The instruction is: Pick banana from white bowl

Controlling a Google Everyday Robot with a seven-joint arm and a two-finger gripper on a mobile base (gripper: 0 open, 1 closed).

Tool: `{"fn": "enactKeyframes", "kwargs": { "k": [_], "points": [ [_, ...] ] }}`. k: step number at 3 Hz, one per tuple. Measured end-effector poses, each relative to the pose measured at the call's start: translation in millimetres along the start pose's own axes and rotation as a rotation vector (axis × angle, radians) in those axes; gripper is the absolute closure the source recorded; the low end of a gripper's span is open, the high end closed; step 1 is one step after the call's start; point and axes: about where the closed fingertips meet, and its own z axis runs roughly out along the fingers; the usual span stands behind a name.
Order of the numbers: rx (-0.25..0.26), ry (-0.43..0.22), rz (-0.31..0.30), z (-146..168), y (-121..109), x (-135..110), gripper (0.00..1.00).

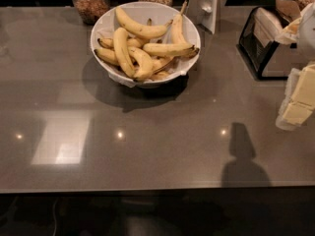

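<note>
Dim, warm light falls from overhead. The glossy table mirrors small lamp spots and a pale rectangular glare at lower left. The white bowl casts a dark shadow forward. The pincer, at the right edge, catches light.

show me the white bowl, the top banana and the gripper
white bowl (147, 10): camera view, bare back wall inside the rim
top banana (140, 30): camera view, middle of its curved body
gripper (296, 107): camera view, at the frame's right edge, pale lower part
</note>
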Motion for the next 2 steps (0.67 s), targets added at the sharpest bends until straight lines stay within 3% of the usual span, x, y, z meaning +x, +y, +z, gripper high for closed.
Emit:
{"fn": "enactKeyframes", "kwargs": {
  "k": [1, 2],
  "points": [
    [0.000, 0.000, 0.000, 0.0, 0.0, 0.0, 0.00],
    [0.012, -0.040, -0.007, 1.0, -3.2, -4.8, 0.00]
  ]
}}
